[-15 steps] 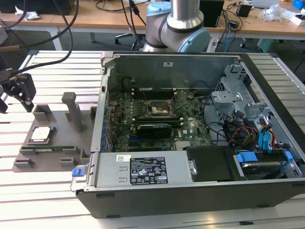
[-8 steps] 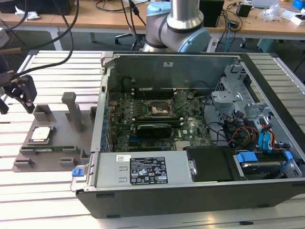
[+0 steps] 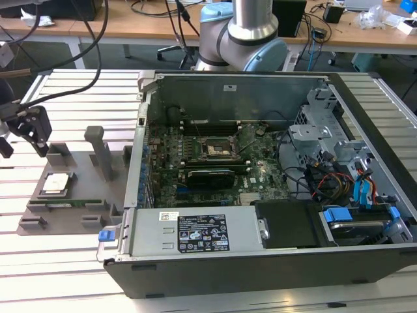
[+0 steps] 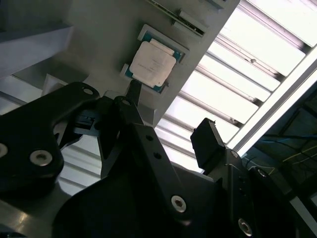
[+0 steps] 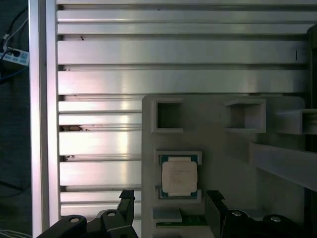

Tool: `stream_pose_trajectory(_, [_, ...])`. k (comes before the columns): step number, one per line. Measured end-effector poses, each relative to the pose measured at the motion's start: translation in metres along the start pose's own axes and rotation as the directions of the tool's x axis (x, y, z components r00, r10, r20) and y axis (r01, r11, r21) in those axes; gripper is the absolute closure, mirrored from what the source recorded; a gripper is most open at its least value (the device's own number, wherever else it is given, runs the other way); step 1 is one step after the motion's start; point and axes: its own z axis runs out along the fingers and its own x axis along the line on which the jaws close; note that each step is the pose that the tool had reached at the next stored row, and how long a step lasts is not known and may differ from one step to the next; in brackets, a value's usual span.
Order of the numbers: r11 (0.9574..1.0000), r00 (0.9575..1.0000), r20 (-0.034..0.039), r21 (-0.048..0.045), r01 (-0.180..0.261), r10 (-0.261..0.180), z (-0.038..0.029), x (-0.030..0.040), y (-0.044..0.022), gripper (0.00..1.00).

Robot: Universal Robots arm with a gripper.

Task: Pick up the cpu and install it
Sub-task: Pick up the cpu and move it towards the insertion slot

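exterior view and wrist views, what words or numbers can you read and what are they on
None can be quoted: all print is too small or blurred.
On the power supply label: lines of print, unreadable.
On the small white sticker beside it: unreadable.
On the white sticker on the case wall: unreadable.
On the cpu: faint print, unreadable in both wrist views.

Exterior cam sits high and well back from the grey tray [image 3: 78, 163], looking down on it and the open pc case [image 3: 221, 91] beside it. Both wrist cams hover close above that tray, the first straight down, the second slanted. All three share the tray and the cpu [image 5: 179, 177] on it.
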Motion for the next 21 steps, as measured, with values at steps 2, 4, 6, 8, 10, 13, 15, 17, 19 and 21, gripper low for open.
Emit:
stream_pose_trajectory(2, [1.0,1.0,0.0,0.0,0.0,0.0,0.0014,0.0,0.0,0.32])
stream_pose_trajectory(4, [1.0,1.0,-0.0001,0.0001,0.0,0.0,0.0032,0.0001,0.0,0.32])
stream_pose_trajectory(6, [1.0,1.0,-0.0001,0.0,0.0,0.0,0.0045,0.0001,0.0,0.32])
stream_pose_trajectory(8, [1.0,1.0,0.0,0.0001,0.0,0.0,0.006,0.0002,0.0,0.32])
stream_pose_trajectory(10, [1.0,1.0,0.0,0.0,0.0,0.0,0.0072,0.0002,0.0,0.32])
stream_pose_trajectory(13, [1.0,1.0,0.0,0.0,0.0,0.0,0.0096,0.0003,0.0,0.32])
stream_pose_trajectory(15, [1.0,1.0,0.0,0.0,0.0,0.0,0.0117,0.0003,0.0,0.32])
stream_pose_trajectory(17, [1.0,1.0,-0.0001,0.0,0.0,0.0,0.013,0.0004,0.0,0.32])
stream_pose_trajectory(19, [1.0,1.0,0.0,0.0,0.0,0.0,0.0146,0.0004,0.0,0.32])
stream_pose_trajectory(21, [1.0,1.0,-0.0001,0.0,0.0,0.0,0.0155,0.0004,0.0,0.32])
